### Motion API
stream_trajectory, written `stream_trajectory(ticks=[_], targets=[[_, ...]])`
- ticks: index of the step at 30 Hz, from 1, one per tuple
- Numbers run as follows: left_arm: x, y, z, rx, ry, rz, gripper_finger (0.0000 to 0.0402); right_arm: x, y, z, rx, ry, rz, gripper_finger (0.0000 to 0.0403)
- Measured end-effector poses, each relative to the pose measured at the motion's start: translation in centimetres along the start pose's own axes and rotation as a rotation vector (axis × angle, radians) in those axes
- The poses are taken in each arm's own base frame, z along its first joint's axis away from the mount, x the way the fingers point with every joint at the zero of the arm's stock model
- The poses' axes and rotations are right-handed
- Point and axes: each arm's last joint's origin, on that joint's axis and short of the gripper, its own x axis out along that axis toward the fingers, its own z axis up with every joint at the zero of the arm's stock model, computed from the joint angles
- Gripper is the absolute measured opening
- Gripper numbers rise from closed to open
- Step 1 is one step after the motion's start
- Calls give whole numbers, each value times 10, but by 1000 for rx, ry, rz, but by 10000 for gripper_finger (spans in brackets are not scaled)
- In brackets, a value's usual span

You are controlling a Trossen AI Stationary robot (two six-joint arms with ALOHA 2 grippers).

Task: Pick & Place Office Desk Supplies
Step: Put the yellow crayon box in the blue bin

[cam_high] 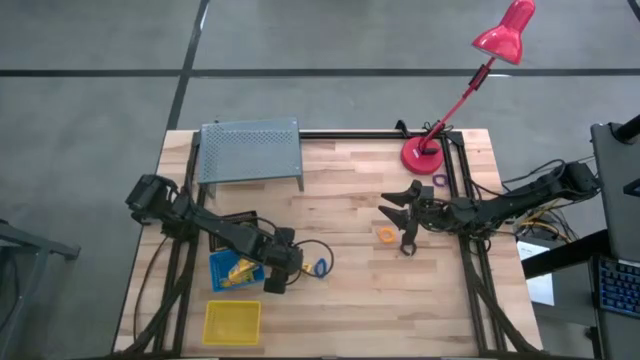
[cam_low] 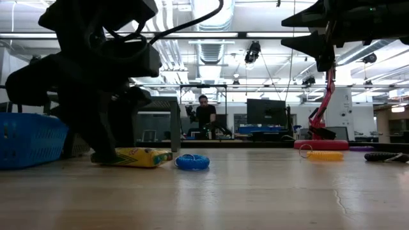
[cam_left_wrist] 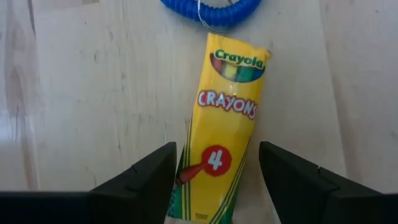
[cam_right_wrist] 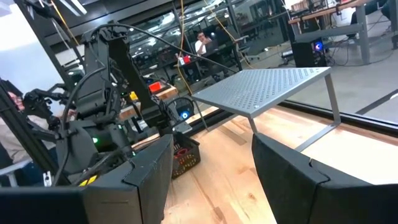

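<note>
A yellow Crayola crayon pack [cam_left_wrist: 227, 124] lies flat on the wooden table [cam_high: 340, 310], also seen in the low view as the pack [cam_low: 137, 156]. My left gripper [cam_left_wrist: 214, 155] is open and low over it, one finger on each side of the pack's near end, with gaps showing. A blue coil ring [cam_left_wrist: 211, 9] lies just past the pack's far end. An orange ring [cam_high: 387, 235] and a purple ring [cam_high: 440, 181] lie on the table's right half. My right gripper [cam_high: 400, 222] is open and raised above the table beside the orange ring.
A blue bin [cam_high: 232, 270] holding yellow items sits beside my left gripper, with a black bin [cam_high: 235, 220] behind it and a yellow bin [cam_high: 232, 322] nearer the near edge. A grey mesh stand [cam_high: 250, 150] and the pink lamp's base [cam_high: 424, 156] stand at the far edge.
</note>
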Motion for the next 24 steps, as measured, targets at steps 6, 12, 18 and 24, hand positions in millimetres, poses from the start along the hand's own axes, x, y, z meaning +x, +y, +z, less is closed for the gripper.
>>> stream_trajectory(ticks=[6,12,18,24], targets=[[6,1,-5,-27,6,-1,226,0,0,0,1,0,0,215],[7,1,-6,-51,2,-6,189,0,0,0,0,1,0,215],[7,1,-5,-81,-1,-6,153,0,0,0,-1,1,0,215],[6,2,-5,-84,-6,0,147,0,0,0,-1,1,0,215]])
